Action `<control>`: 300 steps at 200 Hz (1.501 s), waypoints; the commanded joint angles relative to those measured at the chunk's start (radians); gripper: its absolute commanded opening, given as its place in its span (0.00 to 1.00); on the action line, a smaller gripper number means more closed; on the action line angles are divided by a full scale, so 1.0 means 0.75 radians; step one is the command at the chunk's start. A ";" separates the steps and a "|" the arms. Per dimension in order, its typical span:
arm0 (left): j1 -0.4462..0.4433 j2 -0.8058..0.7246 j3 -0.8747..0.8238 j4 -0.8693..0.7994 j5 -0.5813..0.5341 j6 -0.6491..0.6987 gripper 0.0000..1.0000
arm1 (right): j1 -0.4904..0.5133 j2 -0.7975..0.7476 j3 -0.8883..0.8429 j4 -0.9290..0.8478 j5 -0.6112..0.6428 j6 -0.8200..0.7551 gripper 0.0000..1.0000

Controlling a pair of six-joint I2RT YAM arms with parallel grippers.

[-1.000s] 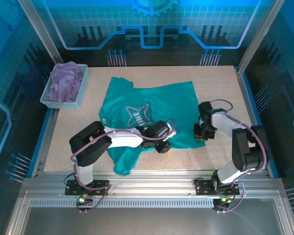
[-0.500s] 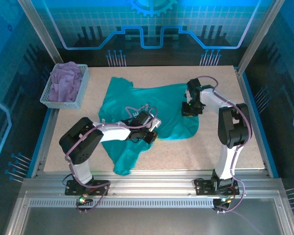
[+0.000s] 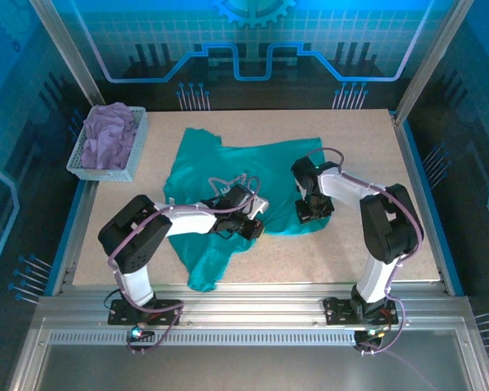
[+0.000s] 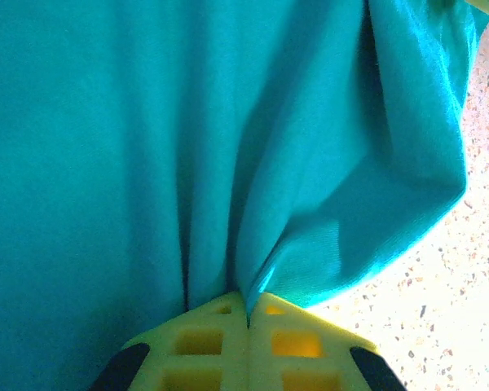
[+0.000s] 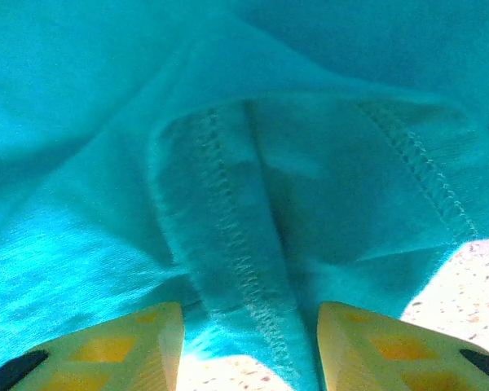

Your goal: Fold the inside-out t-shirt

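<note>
Basket (image 3: 81, 167) of lavender cloth (image 3: 110, 134) stood left of the teal t-shirt (image 3: 228, 163), which lay rumpled on the table (image 3: 375, 244). Left gripper (image 3: 254, 227), at the shirt's near middle, was clamped on a fold of it. Right gripper (image 3: 314, 210), over the shirt's right hem, had its jaws parted, holding nothing.

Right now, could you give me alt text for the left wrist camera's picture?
The left gripper, its yellow fingers shut, pinches a fold of the teal soft cloth t-shirt. A speckled beige table lies at the right.
</note>
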 commanded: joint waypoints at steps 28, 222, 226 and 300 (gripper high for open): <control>-0.002 -0.012 -0.021 0.011 0.044 -0.012 0.00 | -0.014 0.050 0.059 -0.007 0.159 0.002 0.38; -0.003 0.010 -0.015 0.010 0.048 -0.008 0.00 | -0.206 -0.077 -0.091 0.136 -0.169 0.046 0.26; -0.003 0.012 -0.015 0.009 0.049 -0.008 0.00 | -0.211 -0.072 -0.093 0.140 -0.174 0.046 0.26; -0.003 0.019 -0.011 0.007 0.057 -0.006 0.00 | -0.264 -0.068 -0.097 0.166 -0.182 0.020 0.21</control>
